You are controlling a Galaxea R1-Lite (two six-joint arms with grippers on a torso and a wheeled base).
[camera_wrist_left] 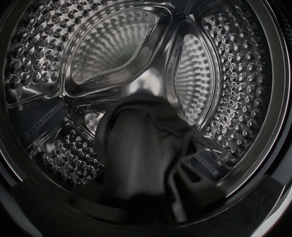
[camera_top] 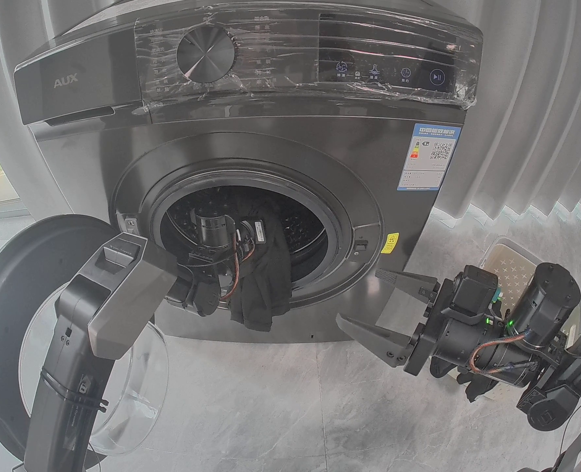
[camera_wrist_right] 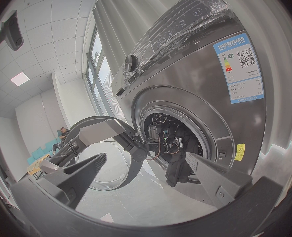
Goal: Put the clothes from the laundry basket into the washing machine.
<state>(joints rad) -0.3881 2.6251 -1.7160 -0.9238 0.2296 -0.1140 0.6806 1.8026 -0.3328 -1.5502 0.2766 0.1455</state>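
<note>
Far left, the washing machine's round door [camera_top: 15, 309] hangs wide open, a dark ring around a clear bulging plastic bowl. My left arm [camera_top: 107, 296], boxy grey casing, goes straight into the mouth of the washing machine [camera_top: 369, 139], which is smooth dark-grey metal with a ribbed round dial [camera_top: 205, 54] and crinkly plastic film [camera_top: 303, 54] over the panel. My left claw is in past the rim among the dark cloth, and honestly I can't tell whether it's spread or pinching anything.

The black garment [camera_top: 264, 276] is soft, limp and matte. It's half in: part of it drapes over the bottom lip of the opening and dangles down the front, and in the left wrist view it bunches on the floor of the drum [camera_wrist_left: 238, 83], shiny steel covered in little dimples and holes.

Further right, my right claw [camera_top: 359, 296] hovers low in front of the machine, just off its lower right corner. Two dark wedge-shaped fingers [camera_top: 402, 282], spread wide, nothing between them.

Behind that arm sits the laundry basket [camera_top: 516, 263], pale plastic with star-shaped cutouts, on grey marbled tile [camera_top: 271, 401].
</note>
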